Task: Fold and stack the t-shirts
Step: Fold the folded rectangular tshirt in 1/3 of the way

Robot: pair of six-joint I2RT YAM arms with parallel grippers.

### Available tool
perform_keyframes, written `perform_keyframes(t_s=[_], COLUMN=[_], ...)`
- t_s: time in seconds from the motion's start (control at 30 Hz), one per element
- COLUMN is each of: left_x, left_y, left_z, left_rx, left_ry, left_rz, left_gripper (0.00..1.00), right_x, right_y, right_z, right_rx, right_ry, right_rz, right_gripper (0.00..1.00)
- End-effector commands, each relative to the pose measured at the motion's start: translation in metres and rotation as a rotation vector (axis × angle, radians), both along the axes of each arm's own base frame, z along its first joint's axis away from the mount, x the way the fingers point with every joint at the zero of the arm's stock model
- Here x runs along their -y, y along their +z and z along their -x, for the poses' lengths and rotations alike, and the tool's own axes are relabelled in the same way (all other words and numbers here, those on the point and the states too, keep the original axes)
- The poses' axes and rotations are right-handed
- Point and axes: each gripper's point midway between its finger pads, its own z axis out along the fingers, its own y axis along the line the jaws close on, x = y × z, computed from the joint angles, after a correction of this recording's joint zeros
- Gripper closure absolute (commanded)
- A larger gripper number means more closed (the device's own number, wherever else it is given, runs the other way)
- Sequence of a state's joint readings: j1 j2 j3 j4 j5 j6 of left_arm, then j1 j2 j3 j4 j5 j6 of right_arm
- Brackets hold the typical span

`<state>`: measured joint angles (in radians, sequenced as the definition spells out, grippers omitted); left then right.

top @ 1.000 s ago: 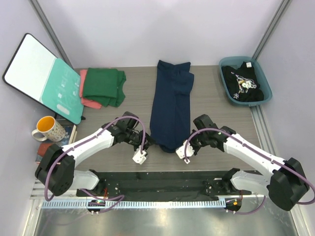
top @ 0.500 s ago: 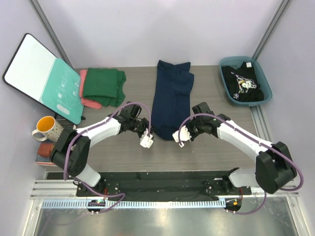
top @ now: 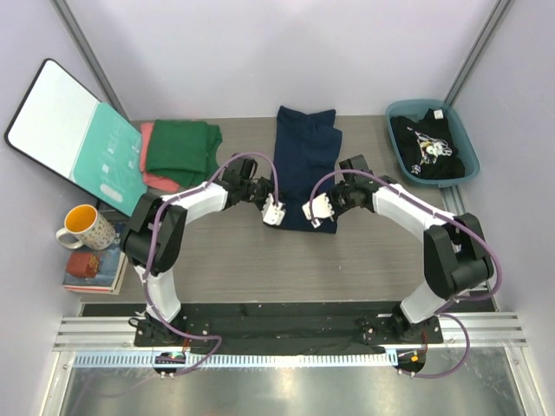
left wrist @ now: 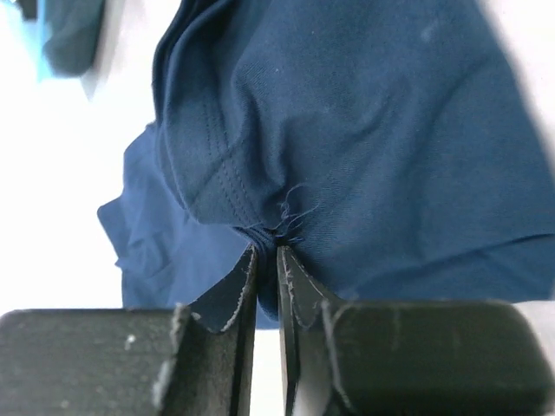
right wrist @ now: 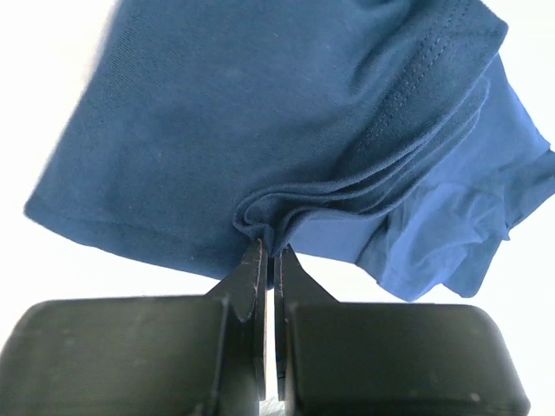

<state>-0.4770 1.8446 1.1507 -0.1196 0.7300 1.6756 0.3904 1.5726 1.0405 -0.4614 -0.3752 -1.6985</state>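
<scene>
The navy blue t-shirt (top: 303, 160) lies as a long strip at the table's centre back, its near end lifted and doubled over. My left gripper (top: 279, 205) is shut on its near-left edge, the cloth bunched between the pads (left wrist: 265, 238). My right gripper (top: 321, 206) is shut on the near-right edge (right wrist: 269, 238). The dark green t-shirt (top: 180, 152) lies folded on top of the salmon-pink t-shirt (top: 159, 180) at back left. The black t-shirt with white print (top: 427, 147) sits in the teal basket (top: 465, 143) at back right.
A teal-and-white board (top: 74, 134) leans at the far left. A yellow-lined mug (top: 82, 227) and a book stack (top: 90, 269) sit at the left edge. A black mat (top: 277, 321) runs along the near edge.
Both grippers have carried the navy t-shirt's near end away from me, toward the back, folding the strip shorter. Both arms have stretched forward.
</scene>
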Motion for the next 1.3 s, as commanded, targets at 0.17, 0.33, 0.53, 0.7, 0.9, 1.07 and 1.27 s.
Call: perform_keyframes(t_s=[0.17, 0.33, 0.53, 0.7, 0.9, 1.07, 1.27], left_x=[-0.002, -0.009, -0.006, -0.003, -0.004, -0.005, -0.005], left_y=[0.033, 0.032, 0.033, 0.028, 0.028, 0.030, 0.033], left_z=[-0.062, -0.075, -0.085, -0.091, -0.098, -0.103, -0.106], left_rx=[0.126, 0.138, 0.166, 0.174, 0.185, 0.196, 0.201], left_ry=[0.068, 0.093, 0.096, 0.098, 0.116, 0.128, 0.132], left_rz=[0.072, 0.070, 0.085, 0.086, 0.089, 0.101, 0.105], left_gripper=[0.82, 0.77, 0.72, 0.71, 0.71, 0.71, 0.70], right_x=[-0.006, -0.007, -0.008, -0.007, 0.003, 0.018, 0.025], right_y=[0.018, 0.009, 0.007, 0.007, -0.005, -0.016, -0.026], right_z=[-0.064, -0.086, -0.106, -0.113, -0.116, -0.122, -0.125], right_rx=[0.120, 0.133, 0.167, 0.181, 0.176, 0.182, 0.173], right_ry=[-0.019, -0.040, -0.061, -0.078, -0.113, -0.163, -0.185], right_rz=[-0.039, -0.032, -0.035, -0.042, -0.019, 0.013, 0.026], right_gripper=[0.99, 0.99, 0.99, 0.99, 0.99, 0.99, 0.99])
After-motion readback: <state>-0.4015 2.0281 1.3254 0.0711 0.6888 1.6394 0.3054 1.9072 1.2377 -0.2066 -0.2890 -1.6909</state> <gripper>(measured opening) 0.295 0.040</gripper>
